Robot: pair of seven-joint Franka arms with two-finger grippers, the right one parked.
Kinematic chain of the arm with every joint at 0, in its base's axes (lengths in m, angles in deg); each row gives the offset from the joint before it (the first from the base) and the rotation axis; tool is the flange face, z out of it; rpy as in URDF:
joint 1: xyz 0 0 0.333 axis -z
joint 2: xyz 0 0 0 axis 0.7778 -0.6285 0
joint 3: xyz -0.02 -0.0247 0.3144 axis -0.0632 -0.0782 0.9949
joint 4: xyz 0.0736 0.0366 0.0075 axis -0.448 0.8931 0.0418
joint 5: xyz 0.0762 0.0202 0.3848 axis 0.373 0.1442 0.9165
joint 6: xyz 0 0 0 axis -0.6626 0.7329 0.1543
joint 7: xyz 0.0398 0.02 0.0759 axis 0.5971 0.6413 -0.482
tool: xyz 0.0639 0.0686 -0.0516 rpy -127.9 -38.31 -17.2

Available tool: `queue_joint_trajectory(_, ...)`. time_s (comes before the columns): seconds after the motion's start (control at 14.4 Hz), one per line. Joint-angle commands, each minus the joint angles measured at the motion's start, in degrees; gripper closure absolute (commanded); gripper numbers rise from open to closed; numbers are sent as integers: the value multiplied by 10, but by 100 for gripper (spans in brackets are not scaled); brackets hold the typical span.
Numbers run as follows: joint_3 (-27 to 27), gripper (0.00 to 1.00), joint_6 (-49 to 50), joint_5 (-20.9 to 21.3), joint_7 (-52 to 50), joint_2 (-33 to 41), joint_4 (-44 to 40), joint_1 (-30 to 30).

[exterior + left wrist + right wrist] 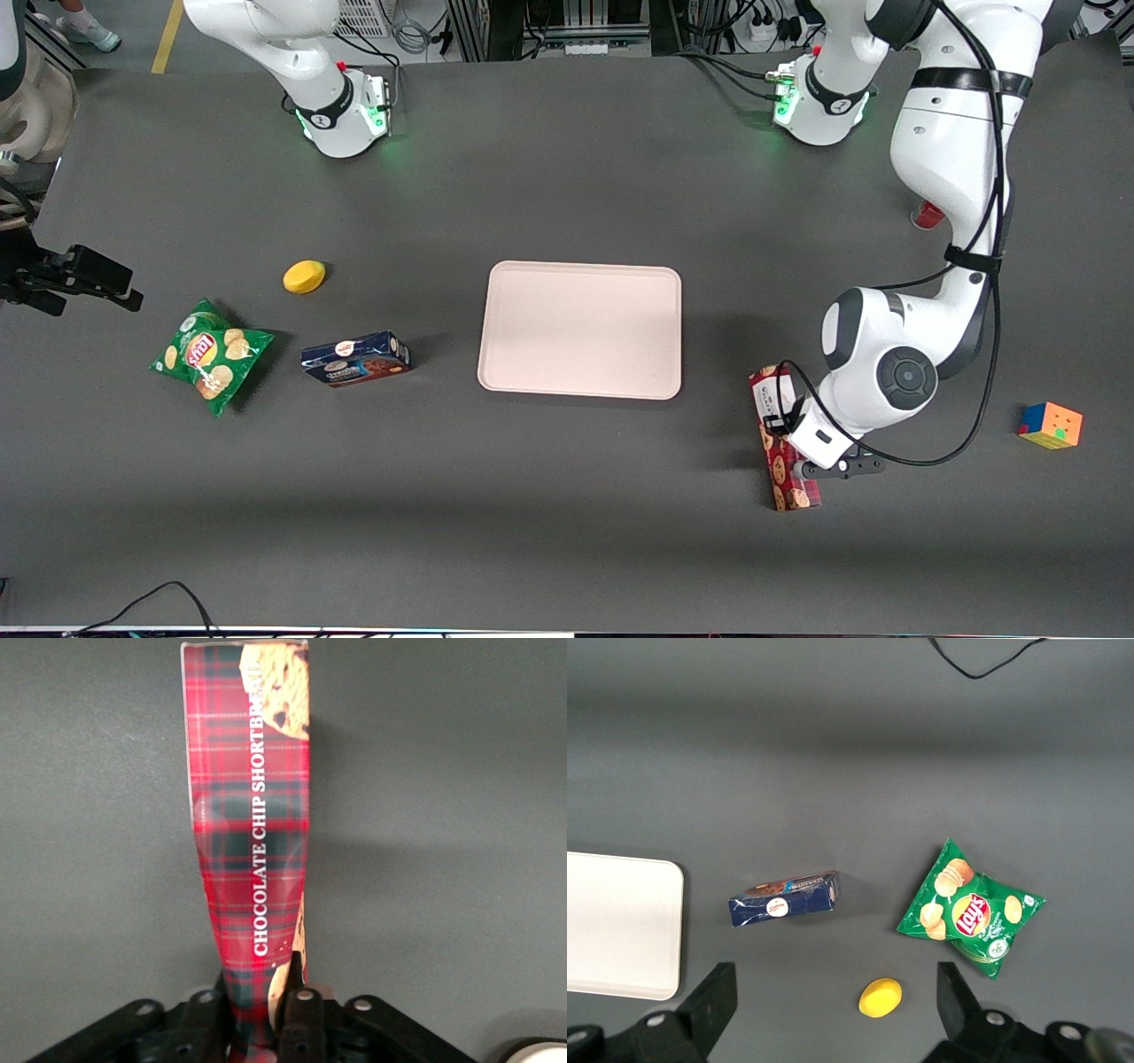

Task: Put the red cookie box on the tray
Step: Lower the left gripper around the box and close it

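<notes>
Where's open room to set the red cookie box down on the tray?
The whole tray is bare inside its rim. The gripper, shut on the red cookie box, sits toward the working arm's end; table between box and tray is open. The blue cookie box lies toward the parked arm's end.

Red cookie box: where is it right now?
In the front view, the red cookie box lies toward the working arm's end, beside the tray, with the gripper shut on it.

red cookie box (252, 842): "CHOCOLATE CHIP SHORTBREAD" | chip bag (970, 908): "Lay's"
</notes>
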Motion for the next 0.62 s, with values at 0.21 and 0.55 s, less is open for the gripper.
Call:
queue_joint_trajectory(0.21, 7, 90, 120, 1, -4, 38, -64, 23)
queue_joint_trajectory(0.55, 0, 85, 191, -4, -50, 94, -57, 83)
